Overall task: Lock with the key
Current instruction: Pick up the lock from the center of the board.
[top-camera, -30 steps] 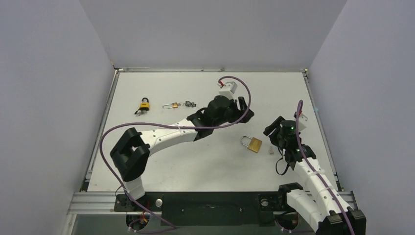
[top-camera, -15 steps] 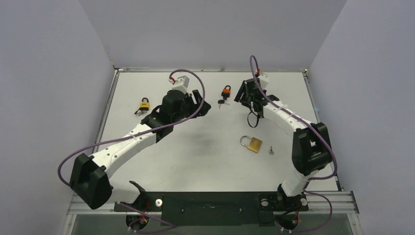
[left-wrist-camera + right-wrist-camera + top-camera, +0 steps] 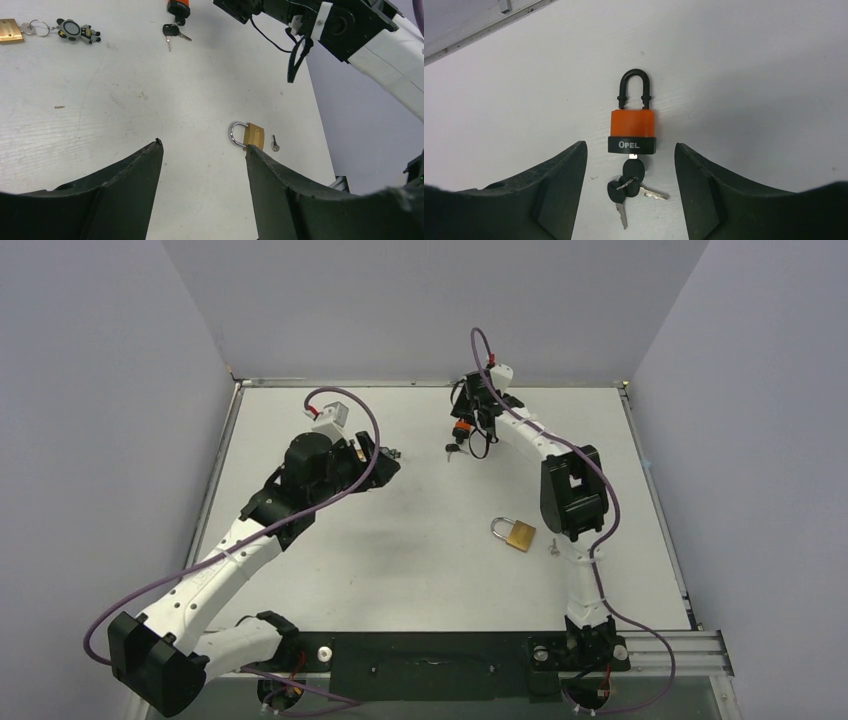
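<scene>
Two open fingers of our right gripper [image 3: 630, 150] frame the orange padlock [image 3: 632, 125]; it lies twelve to six, key [image 3: 634, 169] at six.

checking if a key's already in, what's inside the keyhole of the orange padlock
A key is in the keyhole at the black base of the orange padlock; more keys lie below on its ring. Its blade is hidden inside the body, so its depth cannot be seen.
</scene>
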`<action>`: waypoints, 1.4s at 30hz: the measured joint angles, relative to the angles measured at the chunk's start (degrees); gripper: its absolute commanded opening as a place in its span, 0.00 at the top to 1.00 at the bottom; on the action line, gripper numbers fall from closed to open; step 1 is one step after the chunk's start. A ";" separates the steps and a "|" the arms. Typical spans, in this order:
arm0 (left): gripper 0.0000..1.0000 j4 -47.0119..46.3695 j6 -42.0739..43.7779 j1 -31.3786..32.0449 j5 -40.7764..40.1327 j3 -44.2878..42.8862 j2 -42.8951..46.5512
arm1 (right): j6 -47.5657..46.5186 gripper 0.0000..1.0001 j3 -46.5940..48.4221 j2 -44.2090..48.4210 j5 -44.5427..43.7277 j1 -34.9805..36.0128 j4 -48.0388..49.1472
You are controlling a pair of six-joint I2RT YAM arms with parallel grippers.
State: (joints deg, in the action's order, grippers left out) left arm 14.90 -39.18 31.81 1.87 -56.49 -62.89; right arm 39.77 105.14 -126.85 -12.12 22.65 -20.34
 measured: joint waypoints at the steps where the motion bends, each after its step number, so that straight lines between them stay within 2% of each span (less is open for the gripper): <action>1: 0.40 0.44 0.00 -0.20 0.42 0.13 0.22 | -0.02 0.39 1.68 -1.51 -0.22 0.13 -0.46; 14: 0.41 1.22 -0.59 -1.86 4.70 0.74 0.52 | -0.11 0.39 20.44 -16.74 -2.69 1.84 -10.12; 22: 0.40 1.22 -0.68 -3.50 6.60 0.74 -0.15 | -0.09 0.46 24.09 -20.00 -3.48 1.95 -14.01; 24: 0.41 1.22 -0.72 -3.93 7.10 0.74 -0.46 | -0.09 0.52 24.20 -20.09 -3.65 1.92 -14.32; 31: 0.41 1.20 -1.14 -5.11 8.68 0.74 -0.98 | -0.37 0.83 24.04 -20.06 -3.58 1.92 -14.53; 37: 0.41 1.11 -1.73 -7.32 10.84 0.74 -1.51 | -2.25 0.99 16.11 -15.78 -0.57 1.79 -9.64; 42: 0.41 1.14 -1.90 -9.77 13.31 0.74 -2.80 | -5.33 1.00 4.87 -7.37 3.98 1.84 -8.07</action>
State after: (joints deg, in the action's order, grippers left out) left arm 16.03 -41.08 22.04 15.18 -55.75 -65.69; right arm 34.44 110.02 -134.21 -8.14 24.49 -28.40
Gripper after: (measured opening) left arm 0.595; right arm 0.455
